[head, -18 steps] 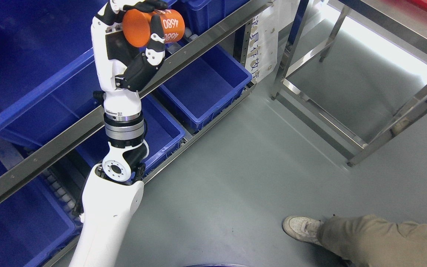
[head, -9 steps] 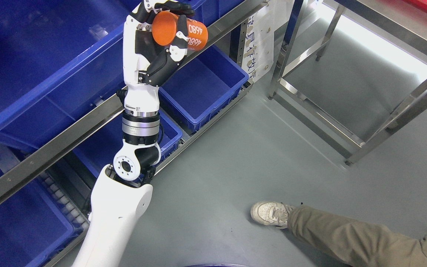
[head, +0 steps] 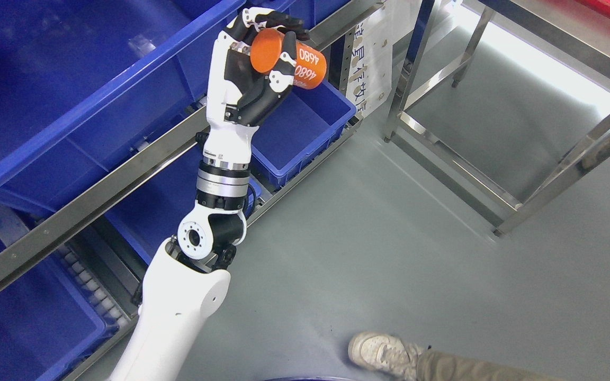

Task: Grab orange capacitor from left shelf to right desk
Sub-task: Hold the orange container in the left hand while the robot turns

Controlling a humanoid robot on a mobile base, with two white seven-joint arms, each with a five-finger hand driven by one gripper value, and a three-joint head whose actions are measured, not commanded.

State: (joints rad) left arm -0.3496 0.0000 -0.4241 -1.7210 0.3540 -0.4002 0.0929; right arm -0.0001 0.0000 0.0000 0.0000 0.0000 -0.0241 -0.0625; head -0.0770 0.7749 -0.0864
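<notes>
So the left hand (head: pixel 254 79) sits in the upper middle of the frame with its fingers wrapped tight around the orange capacitor (head: pixel 289 59), thumb across the front. The capacitor lies on its side, white "4680" print showing, held up in front of the steel shelf (head: pixel 98 198) and above a small blue bin (head: pixel 305 132). Bigger blue bins fill the upper left. The metal desk frame (head: pixel 522 121) stands at the right, and a person's shoe (head: pixel 382 350) pokes in along the bottom edge.
</notes>
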